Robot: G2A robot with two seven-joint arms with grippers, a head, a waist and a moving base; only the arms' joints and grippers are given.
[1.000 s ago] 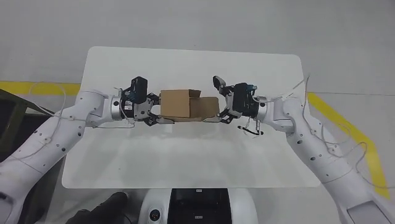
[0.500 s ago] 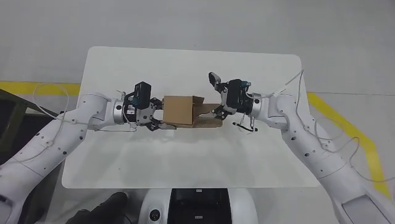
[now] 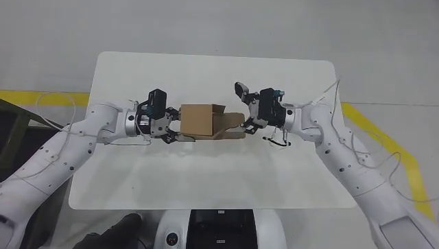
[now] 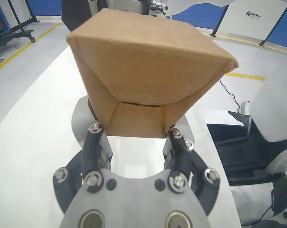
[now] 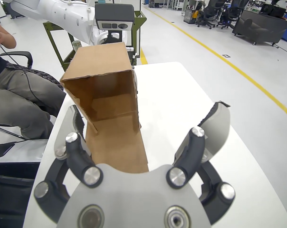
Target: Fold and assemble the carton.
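- The carton (image 3: 199, 119) is plain brown cardboard, matte and faintly fibrous, shaped as a rectangular tube with crisp creased edges. It is held above the middle of the table (image 3: 206, 180), lengthwise from left to right, between the two grippers.
- Its left end narrows where the side panels fold inward to a small square panel. The top face is flat and unmarked.
- Its right end stands open, showing a hollow, smooth-walled inside. The upper rim of that opening is slightly ragged. One long flap (image 5: 117, 143) lies flat out of the bottom of the opening, toward the right.
- The left gripper (image 4: 134, 129) is at the carton's left end. Its two fingers, black links tipped with pale curved pads, press in on either side of the narrowed end and pinch it between them.
- The right gripper (image 5: 145, 112) is at the open right end, with the flat flap running in between its fingers up to its grey metal palm. The fingers are spread wide: the near one (image 5: 73, 122), ribbed on its inner face, lies just beside the flap's edge, and the far one (image 5: 217, 119) is well apart from the cardboard.
- The table is white, smooth and slightly glossy, with rounded corners.
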